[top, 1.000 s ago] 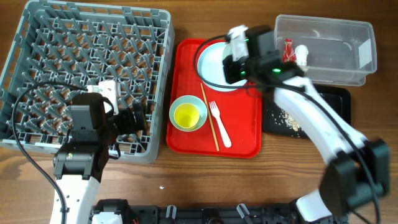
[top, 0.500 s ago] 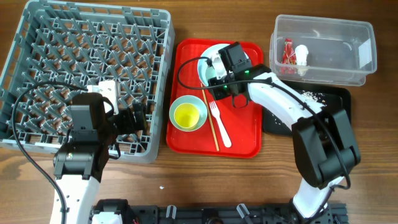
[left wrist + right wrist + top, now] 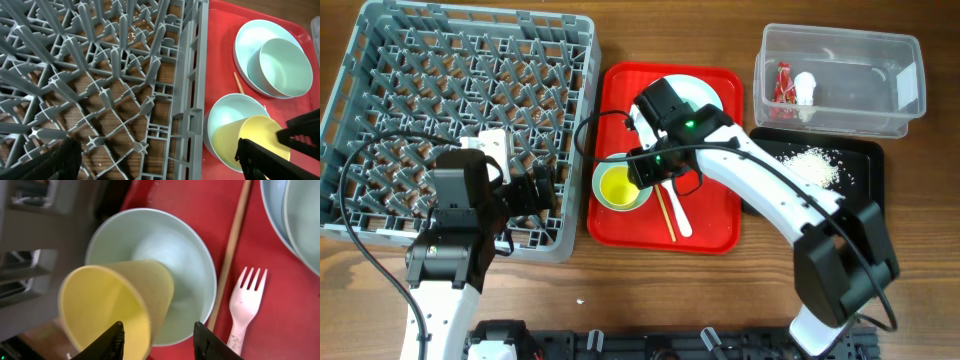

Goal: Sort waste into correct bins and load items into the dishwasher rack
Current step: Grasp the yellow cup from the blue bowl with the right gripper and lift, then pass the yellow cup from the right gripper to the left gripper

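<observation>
The yellow cup lies tilted inside a mint bowl on the red tray's front left. My right gripper is open right above it. In the right wrist view the fingers straddle the near wall of the cup, which sits in the bowl. A second mint bowl sits on the white plate. The fork and chopsticks lie beside the cup. My left gripper is open and empty over the front right corner of the grey rack.
The red tray lies between the rack and the bins. The clear tub at the back right holds the red wrapper and white scrap. The black tray in front of it holds the beige crumbs.
My right gripper has moved left and toward the front, from the plate near the tub to the yellow cup. The crumb pile on the black tray has come into view. The left arm is still.
</observation>
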Motion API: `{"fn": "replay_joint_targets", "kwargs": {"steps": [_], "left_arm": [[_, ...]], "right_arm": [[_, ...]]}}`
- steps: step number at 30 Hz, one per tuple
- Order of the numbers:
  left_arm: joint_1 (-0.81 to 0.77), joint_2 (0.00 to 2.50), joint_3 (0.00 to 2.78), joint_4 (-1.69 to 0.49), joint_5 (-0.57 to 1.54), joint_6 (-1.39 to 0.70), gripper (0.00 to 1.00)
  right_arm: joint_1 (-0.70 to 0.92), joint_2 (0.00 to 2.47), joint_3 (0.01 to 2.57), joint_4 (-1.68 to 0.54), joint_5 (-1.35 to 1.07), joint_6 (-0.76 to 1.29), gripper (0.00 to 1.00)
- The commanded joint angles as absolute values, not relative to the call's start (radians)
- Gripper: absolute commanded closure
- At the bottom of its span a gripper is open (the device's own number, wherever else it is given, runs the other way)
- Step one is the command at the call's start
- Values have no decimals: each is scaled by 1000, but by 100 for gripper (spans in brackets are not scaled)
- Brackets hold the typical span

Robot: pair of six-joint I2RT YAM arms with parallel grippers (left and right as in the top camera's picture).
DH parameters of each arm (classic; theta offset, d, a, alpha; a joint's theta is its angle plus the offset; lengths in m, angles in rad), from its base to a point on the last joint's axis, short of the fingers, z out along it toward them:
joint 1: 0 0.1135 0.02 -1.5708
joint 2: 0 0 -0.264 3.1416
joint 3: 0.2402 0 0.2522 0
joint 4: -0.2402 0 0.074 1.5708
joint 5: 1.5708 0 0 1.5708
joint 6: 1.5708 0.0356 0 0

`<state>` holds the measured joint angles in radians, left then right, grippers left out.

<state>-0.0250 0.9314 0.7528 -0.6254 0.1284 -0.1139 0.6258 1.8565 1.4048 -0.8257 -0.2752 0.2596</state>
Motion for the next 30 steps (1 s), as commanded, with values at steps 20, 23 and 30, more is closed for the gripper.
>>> {"fn": "replay_joint_targets", "kwargs": {"steps": [20, 23, 30], "left_arm": [[-20, 987, 768, -403, 616, -120, 1], [-20, 1044, 768, -223, 870, -120, 0], [-20, 1057, 768, 27, 1145, -137, 0]], "right_arm": [[343, 1744, 1517, -729, -849, 303, 96], [343, 1744, 1517, -664, -1068, 313, 96], [350, 1744, 1517, -644, -1295, 317, 96]]}}
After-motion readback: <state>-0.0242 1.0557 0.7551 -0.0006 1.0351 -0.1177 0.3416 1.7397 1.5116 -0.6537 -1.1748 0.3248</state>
